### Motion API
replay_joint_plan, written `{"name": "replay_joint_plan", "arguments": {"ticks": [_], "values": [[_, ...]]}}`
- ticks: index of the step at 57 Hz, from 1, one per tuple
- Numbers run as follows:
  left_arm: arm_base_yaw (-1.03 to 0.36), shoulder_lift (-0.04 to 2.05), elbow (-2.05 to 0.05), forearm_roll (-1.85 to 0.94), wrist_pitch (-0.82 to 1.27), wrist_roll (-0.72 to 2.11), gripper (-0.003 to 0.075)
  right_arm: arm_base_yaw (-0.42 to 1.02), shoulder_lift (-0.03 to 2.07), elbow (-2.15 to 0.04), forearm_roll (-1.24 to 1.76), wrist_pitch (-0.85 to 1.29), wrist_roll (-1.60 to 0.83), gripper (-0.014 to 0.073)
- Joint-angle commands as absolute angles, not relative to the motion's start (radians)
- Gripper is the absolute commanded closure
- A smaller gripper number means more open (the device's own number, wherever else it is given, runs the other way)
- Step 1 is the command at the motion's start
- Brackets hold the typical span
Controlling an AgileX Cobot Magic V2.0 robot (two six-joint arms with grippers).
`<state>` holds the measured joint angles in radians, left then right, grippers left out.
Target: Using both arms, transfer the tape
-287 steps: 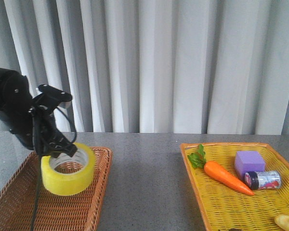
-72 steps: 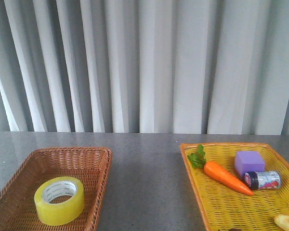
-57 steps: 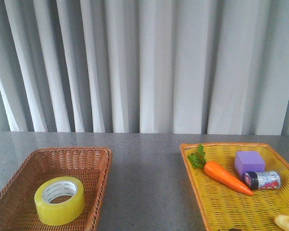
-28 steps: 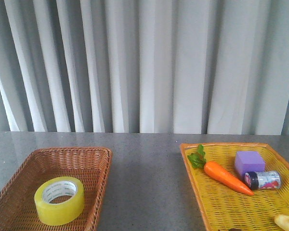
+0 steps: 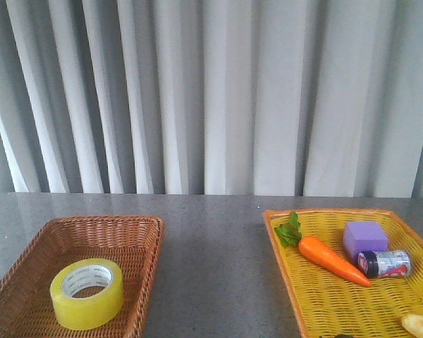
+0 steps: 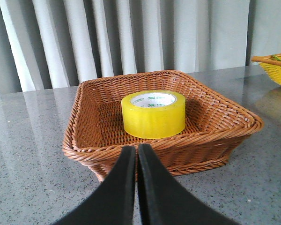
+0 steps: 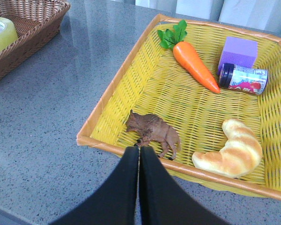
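Note:
The yellow tape roll [image 5: 87, 293] with a white printed core lies flat in the brown wicker basket [image 5: 137, 229] at the table's front left. It also shows in the left wrist view [image 6: 153, 113] and at the edge of the right wrist view [image 7: 1, 33]. Neither arm shows in the front view. My left gripper [image 6: 136, 149] is shut and empty, just outside the basket's near rim [image 6: 215, 137]. My right gripper [image 7: 139, 150] is shut and empty at the near rim of the yellow tray [image 7: 113, 86].
The yellow wicker tray [image 5: 280, 257] at the right holds a carrot [image 5: 329, 258], a purple block [image 5: 364, 238] and a small jar [image 5: 385, 263]. The right wrist view also shows a brown toy animal [image 7: 153, 132] and a croissant [image 7: 233, 149] in it. Grey curtains hang behind.
Five seconds ago the left arm held the tape over the brown basket. Since then it has let go and drawn out of the front view; the tape lies still in the basket.

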<state>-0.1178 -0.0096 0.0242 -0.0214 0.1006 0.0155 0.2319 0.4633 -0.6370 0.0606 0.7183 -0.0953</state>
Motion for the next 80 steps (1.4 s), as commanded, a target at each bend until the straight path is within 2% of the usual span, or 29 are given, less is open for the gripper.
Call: {"name": "replay_joint_plan", "arguments": {"ticks": [1,21,27,41,50,59,80], "values": [[-0.12,-0.027,0.017,-0.031,0.02,0.005,0.0727,0.225,0.469,-0.663,0.061,0.653,-0.1,0.0601],[-0.12,-0.027,0.017,-0.031,0.02,0.005,0.0727,0.225,0.469,-0.663,0.061,0.653,-0.1,0.0601],[-0.12,-0.027,0.017,-0.031,0.02,0.005,0.0727,0.216,0.426,-0.62,0.0,0.585,-0.113,0.0601],[-0.121,-0.027,0.017,-0.031,0.02,0.005,0.0727,0.051,0.175,-0.282,0.013,0.223,-0.11,0.0601],[-0.121,-0.027,0.017,-0.031,0.02,0.005,0.0727,-0.018,0.022,-0.098,0.05,0.093,-0.096,0.0601],[-0.121,-0.027,0.017,-0.031,0.02,0.005,0.0727,-0.031,-0.022,0.032,0.076,-0.032,-0.096,0.0601],[-0.121,-0.027,0.017,-0.031,0.02,0.005,0.0727,-0.03,-0.019,0.031,0.057,-0.008,-0.105,0.0601]]}}
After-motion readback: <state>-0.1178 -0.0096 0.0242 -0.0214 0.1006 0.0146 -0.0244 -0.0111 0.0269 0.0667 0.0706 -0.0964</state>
